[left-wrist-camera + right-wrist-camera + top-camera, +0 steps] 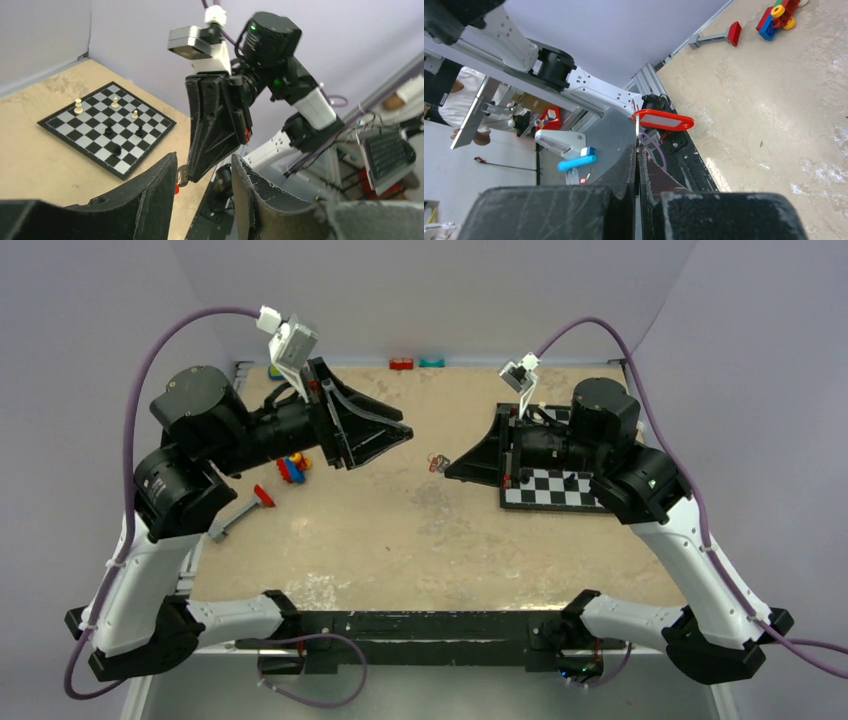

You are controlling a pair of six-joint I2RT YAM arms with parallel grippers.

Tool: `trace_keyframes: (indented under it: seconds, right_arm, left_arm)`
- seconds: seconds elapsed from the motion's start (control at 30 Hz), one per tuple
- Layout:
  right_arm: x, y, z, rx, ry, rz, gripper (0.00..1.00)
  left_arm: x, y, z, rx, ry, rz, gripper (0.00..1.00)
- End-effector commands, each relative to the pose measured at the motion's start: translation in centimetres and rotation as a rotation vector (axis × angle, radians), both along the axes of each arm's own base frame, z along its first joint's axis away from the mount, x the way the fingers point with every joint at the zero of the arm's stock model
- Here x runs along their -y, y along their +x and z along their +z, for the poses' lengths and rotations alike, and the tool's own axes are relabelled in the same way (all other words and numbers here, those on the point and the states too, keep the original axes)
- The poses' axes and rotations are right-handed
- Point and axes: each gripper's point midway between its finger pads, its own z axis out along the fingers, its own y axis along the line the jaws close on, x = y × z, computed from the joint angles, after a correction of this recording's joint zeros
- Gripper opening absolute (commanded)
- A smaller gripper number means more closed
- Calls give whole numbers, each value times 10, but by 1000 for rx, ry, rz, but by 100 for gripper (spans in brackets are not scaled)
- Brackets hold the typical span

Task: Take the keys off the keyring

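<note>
My right gripper (450,469) is shut and holds the key set (436,461) in the air above the table's middle. In the right wrist view the fingertips (637,150) pinch thin silvery metal seen edge-on, the keys (636,125). The bright-red plastic head (663,120) sticks out sideways from its top. My left gripper (403,433) is open and empty, pointing at the key set from the left with a small gap. In the left wrist view the silvery metal and a bit of red (181,177) show just beyond my left finger (155,195), in front of the open jaws.
A chessboard (560,490) with several pieces lies under my right arm. Toy bricks (293,467) and a grey bar with a red end (240,512) lie at the left. A red brick (402,364) and a teal one (432,362) sit at the back edge.
</note>
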Motion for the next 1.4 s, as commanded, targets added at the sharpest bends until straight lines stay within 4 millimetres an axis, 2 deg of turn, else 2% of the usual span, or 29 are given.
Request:
trace_keyframes:
  seconds: [0.0, 0.2, 0.37, 0.5, 0.77, 1.03, 1.37]
  right_arm:
    - [3, -9, 16, 49, 22, 37, 0]
    - [3, -14, 17, 51, 17, 59, 0]
    - [3, -14, 20, 54, 14, 68, 0]
    - [2, -13, 20, 52, 10, 70, 0]
    - [1, -12, 20, 50, 10, 68, 0]
    - [0, -12, 22, 50, 15, 76, 0]
    - [-1, -11, 21, 49, 18, 72, 0]
  left_arm:
    - [3, -18, -22, 99, 202, -183, 48]
    - [8, -16, -27, 53, 213, -339, 42]
    - [17, -12, -40, 21, 240, -399, 39]
    - [22, -12, -42, 4, 235, -435, 35]
    - [23, -12, -47, -6, 250, -449, 30]
    - [25, 1, -54, -24, 277, -403, 27]
    - [29, 3, -58, -45, 272, -413, 21]
